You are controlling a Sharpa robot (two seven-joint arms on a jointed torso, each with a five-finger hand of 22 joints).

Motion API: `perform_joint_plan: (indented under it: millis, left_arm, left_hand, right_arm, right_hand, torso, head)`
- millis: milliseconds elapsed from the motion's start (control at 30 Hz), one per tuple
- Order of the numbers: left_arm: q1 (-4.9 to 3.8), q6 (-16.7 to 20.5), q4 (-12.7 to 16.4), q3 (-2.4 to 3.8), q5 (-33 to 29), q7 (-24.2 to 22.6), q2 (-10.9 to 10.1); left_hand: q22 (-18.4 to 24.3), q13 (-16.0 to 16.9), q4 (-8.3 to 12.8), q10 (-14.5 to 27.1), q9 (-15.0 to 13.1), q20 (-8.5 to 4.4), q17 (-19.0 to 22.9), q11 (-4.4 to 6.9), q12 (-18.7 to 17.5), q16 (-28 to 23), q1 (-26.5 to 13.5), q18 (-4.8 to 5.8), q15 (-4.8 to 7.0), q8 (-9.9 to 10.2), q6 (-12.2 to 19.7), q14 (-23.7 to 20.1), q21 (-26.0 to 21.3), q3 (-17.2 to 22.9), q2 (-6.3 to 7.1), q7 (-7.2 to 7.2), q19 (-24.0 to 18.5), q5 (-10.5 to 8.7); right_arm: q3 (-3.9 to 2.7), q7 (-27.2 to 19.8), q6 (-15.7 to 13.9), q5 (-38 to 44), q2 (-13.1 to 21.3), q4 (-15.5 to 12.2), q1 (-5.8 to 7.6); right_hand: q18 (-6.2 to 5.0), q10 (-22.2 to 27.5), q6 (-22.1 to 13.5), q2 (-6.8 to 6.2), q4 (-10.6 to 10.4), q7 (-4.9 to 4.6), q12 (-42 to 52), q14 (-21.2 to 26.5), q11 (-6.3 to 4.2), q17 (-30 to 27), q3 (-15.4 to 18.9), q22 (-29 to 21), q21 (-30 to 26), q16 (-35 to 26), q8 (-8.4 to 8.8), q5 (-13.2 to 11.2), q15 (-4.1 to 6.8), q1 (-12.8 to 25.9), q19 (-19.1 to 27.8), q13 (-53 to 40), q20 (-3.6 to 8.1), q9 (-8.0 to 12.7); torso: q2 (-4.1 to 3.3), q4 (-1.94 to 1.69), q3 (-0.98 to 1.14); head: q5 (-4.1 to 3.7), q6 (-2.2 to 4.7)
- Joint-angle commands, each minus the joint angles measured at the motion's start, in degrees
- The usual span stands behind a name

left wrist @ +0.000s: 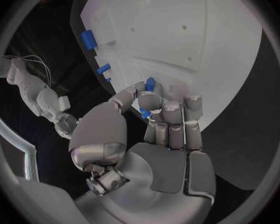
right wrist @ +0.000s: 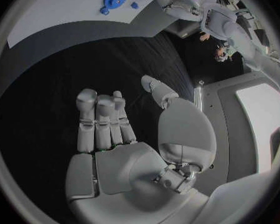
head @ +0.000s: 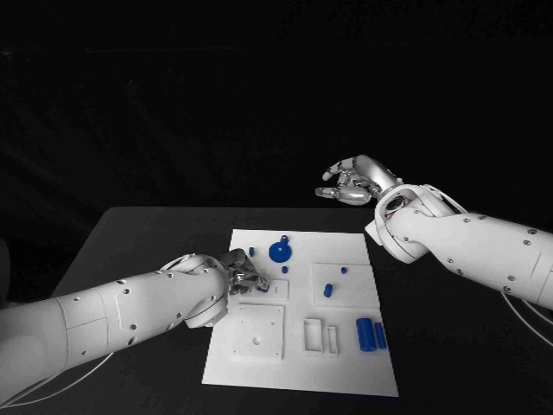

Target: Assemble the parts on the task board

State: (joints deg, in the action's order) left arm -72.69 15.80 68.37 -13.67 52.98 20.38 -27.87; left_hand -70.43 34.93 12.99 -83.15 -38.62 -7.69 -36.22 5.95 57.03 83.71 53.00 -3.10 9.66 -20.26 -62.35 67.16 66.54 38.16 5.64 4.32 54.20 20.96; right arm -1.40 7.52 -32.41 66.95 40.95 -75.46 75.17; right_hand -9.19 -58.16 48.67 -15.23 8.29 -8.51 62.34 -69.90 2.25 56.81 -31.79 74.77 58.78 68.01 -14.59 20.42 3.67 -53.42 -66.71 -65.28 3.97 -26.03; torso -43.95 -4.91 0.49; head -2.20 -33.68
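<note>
Black table (head: 140,233); left hand (left wrist: 162,119) apparently around blue part (left wrist: 150,84)

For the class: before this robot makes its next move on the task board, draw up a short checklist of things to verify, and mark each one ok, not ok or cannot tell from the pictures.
1. Left hand holds a part: ok, a small blue part is pinched in its fingers.
2. Left hand is over the task board: ok, at its left edge.
3. Right hand is out of the way: ok, raised beyond the board's far right corner, holding nothing.
4. Round blue part sits on the board: ok.
5. Two blue cylinders lie by the board's right edge: ok.
6. Held part lines up with its hole: cannot tell.
</note>
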Motion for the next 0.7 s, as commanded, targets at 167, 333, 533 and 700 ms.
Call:
perform_joint_plan:
  millis: [167,333,533,700]
  left_arm:
    - [0.14,-0.25,0.13,-0.08,0.05,-0.04,0.21]
    - [0.14,-0.22,0.17,-0.08,-0.01,-0.16,0.29]
    - [0.14,-0.46,0.21,-0.07,-0.17,-0.38,0.33]
    - [0.14,-0.40,0.17,-0.07,-0.20,-0.50,0.37]
  left_hand:
    - [-0.21,0.13,-0.91,1.58,-7.53,-7.91,0.22,1.84,1.23,0.90,-0.60,-0.95,3.88,-1.03,-11.97,3.50,0.01,-0.01,-0.47,-5.99,0.45,-2.44]
    - [-0.31,0.14,-1.27,1.62,-7.69,-7.86,0.28,1.91,1.85,1.32,-0.83,-1.01,3.91,-1.50,-12.16,3.53,-0.03,-0.07,-0.72,-6.09,0.47,-3.56]
    - [-0.46,0.23,-2.08,1.64,-7.91,-7.79,0.27,2.02,2.82,1.96,-1.49,-1.04,3.94,-2.24,-12.46,3.54,-0.09,-0.16,-1.49,-6.24,0.46,-4.43]
    - [-0.56,0.29,-2.35,1.70,-8.02,-7.77,0.32,2.05,3.40,2.19,-1.91,-1.08,3.91,-2.63,-12.52,3.49,-0.13,-0.17,-2.16,-6.32,0.40,-4.21]
  right_arm:
    - [-0.03,-0.15,0.85,0.07,-0.15,0.22,0.02]
    - [-0.03,-0.13,0.91,0.07,-0.24,0.33,0.02]
    - [-0.03,-0.15,1.03,0.07,-0.33,0.48,0.02]
    - [-0.03,-0.13,1.14,0.07,-0.47,0.67,0.02]
  right_hand:
    - [-5.81,0.44,-0.01,0.04,-0.29,-0.37,0.38,0.24,0.14,-0.04,0.26,0.08,-0.36,-0.35,-0.20,0.48,0.24,-0.70,-0.09,0.11,-0.17,-0.08]
    - [-5.81,0.47,0.00,0.07,-0.35,-0.37,0.42,0.25,0.13,-0.04,0.28,0.10,-0.38,-0.36,-0.21,0.71,0.24,-0.71,-0.08,0.18,-0.17,-0.08]
    - [-5.81,0.53,0.00,0.09,-0.47,-0.36,0.52,0.26,0.13,-0.04,0.33,0.15,-0.42,-0.36,-0.24,1.24,0.24,-0.74,-0.08,0.33,-0.18,-0.08]
    - [-5.81,0.56,0.02,0.10,-0.54,-0.36,0.59,0.26,0.13,-0.03,0.37,0.18,-0.45,-0.36,-0.26,1.61,0.25,-0.76,-0.09,0.42,-0.19,-0.09]
  torso:
    - [-0.02,0.02,0.02]
    - [-0.01,0.03,0.04]
    - [-0.01,0.02,0.03]
    - [0.01,0.01,0.06]
  head:
    - [-0.03,-0.05]
    - [-0.01,-0.06]
    - [0.00,-0.13]
    - [0.02,-0.04]
